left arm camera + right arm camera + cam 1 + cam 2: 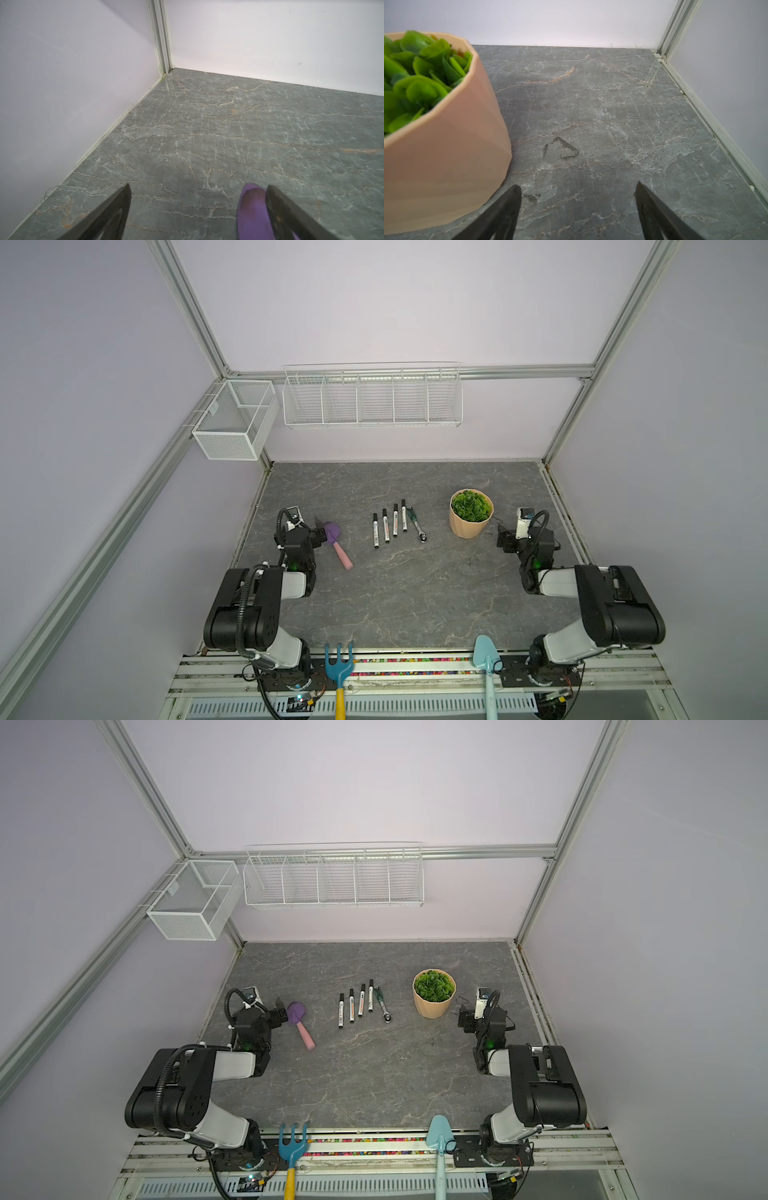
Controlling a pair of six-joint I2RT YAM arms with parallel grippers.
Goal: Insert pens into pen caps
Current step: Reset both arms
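Grey marbled worktop (415, 593) carries the four pens (386, 525) in a row at its middle, just beside a wrench (415, 524). Left fingers (112, 216) and right fingers (502, 216) stand spread, holding nothing. Pens look light, stiff and slippery; take hold at mid-barrel.

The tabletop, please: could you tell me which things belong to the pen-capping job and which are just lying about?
Job in hand:
- four pens; no loose caps visible

Lying about:
- ratchet wrench
- purple trowel
- potted plant
- blue rake
- light-blue shovel
- wire wall rack
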